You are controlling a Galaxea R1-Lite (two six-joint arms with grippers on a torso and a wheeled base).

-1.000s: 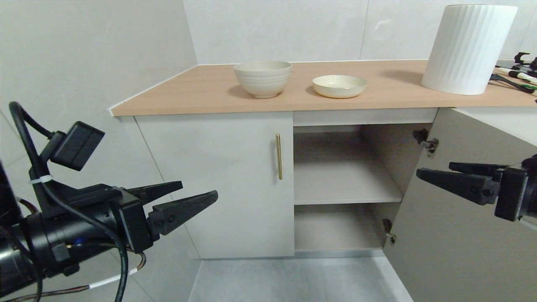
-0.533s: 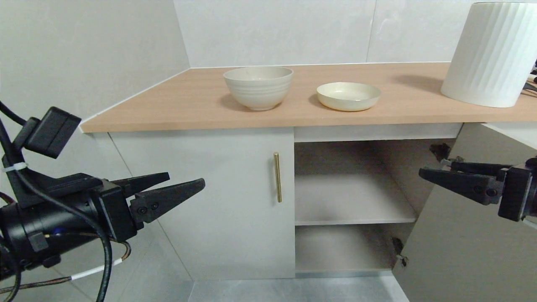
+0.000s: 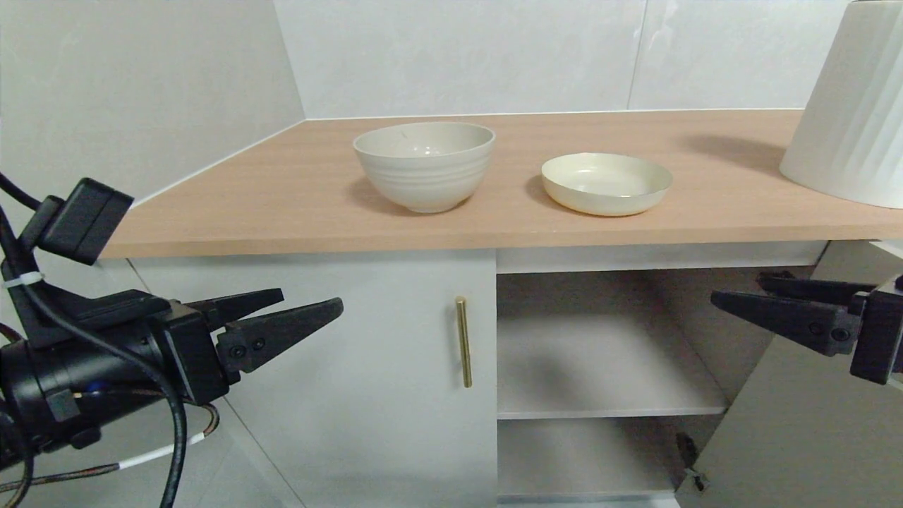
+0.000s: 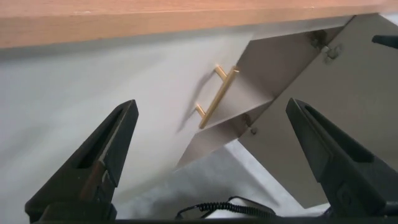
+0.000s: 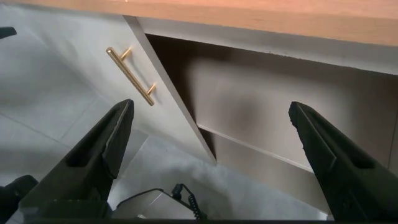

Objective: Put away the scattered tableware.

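In the head view, the bowl [image 3: 423,166] is sitting left of the shallow dish [image 3: 605,183] on the surface [image 3: 282,204], the two apart. The left hand [image 3: 312,298] and right hand [image 3: 737,288] are hanging below its near edge, both spread wide and holding nothing.

In the left wrist view, the closed door's handle [image 4: 216,96] is lying ahead.

In the right wrist view, the open cupboard's shelf [image 5: 261,149] is seemingly lying bare.

Each hand should be rising clear of the edge before pinching a rim.

Right cupboard bay [image 3: 585,296] is wide open, with room to reach in above its shelf [image 3: 600,374]. Left door [image 3: 338,395] is shut, and the bowl [image 3: 423,166] and dish [image 3: 605,183] stand apart on the worktop [image 3: 282,204]
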